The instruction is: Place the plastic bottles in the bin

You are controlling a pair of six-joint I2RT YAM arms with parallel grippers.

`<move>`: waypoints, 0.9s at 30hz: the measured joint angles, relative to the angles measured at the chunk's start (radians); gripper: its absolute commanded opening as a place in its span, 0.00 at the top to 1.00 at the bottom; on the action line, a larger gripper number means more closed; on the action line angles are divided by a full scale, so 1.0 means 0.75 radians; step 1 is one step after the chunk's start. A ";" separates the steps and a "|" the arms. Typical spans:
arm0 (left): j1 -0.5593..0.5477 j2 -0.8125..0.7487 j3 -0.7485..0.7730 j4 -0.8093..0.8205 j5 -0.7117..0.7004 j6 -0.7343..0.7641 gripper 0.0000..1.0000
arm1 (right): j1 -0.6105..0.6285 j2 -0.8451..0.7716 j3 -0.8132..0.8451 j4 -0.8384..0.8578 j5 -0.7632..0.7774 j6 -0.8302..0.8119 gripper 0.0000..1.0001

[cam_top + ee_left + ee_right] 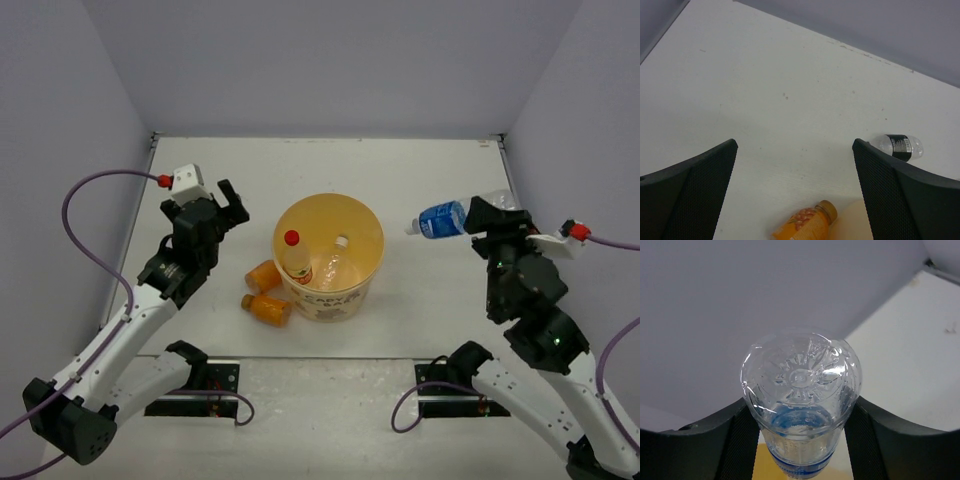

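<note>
The yellow-orange bin [365, 225] stands mid-table. In it are a clear bottle with a red cap [296, 255] and a clear unlabelled bottle [336, 262]. Two short orange bottles [264, 275] [268, 308] lie on the table against the bin's left side. My right gripper [478, 220] is shut on the blue-labelled bottle [443, 219], held in the air right of the bin with its cap toward the bin. The right wrist view shows that bottle's base [801, 377] between the fingers [737, 440]. My left gripper [235, 205] is open and empty, left of the bin. One orange bottle [807, 225] lies below it.
White table [420, 160] with grey walls at the back and sides. In the left wrist view a clear bottle with a dark band [900, 146] shows beyond the right finger [890, 195]; I cannot tell which bottle it is. A strip of yellow bin [760, 465] shows under the held bottle.
</note>
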State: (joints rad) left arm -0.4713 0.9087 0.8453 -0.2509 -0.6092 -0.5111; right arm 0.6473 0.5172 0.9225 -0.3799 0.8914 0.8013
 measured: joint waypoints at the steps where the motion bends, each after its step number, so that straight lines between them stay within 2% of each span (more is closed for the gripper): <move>1: 0.000 0.000 0.002 -0.002 0.013 -0.002 0.00 | 0.000 -0.026 -0.013 0.147 -0.023 -0.106 0.87; 4: 0.000 0.000 0.007 -0.018 0.035 -0.014 0.00 | -0.002 0.005 0.050 0.397 -0.160 -0.366 0.86; 8: 0.000 0.000 0.019 -0.085 0.051 -0.048 0.00 | 0.000 0.231 0.253 0.563 -0.454 -0.591 0.85; 13: 0.000 -0.005 0.042 -0.176 0.060 -0.105 0.00 | 0.012 0.485 0.338 0.607 -0.836 -0.762 0.82; 19: 0.000 -0.047 0.036 -0.305 0.061 -0.202 0.00 | 0.053 0.628 0.246 0.580 -1.178 -0.916 0.72; 23: 0.000 -0.080 -0.065 -0.314 0.123 -0.229 0.00 | 0.087 0.637 0.171 0.554 -1.319 -0.999 0.63; 25: 0.000 -0.076 -0.125 -0.323 0.179 -0.241 0.00 | 0.102 0.634 0.127 0.554 -1.354 -1.041 0.46; 27: 0.000 -0.068 -0.178 -0.335 0.231 -0.248 0.00 | 0.114 0.634 0.087 0.550 -1.383 -1.075 0.35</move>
State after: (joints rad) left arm -0.4713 0.8580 0.7121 -0.5018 -0.4359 -0.6974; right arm 0.7327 0.9924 0.9875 0.0323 -0.1456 -0.0052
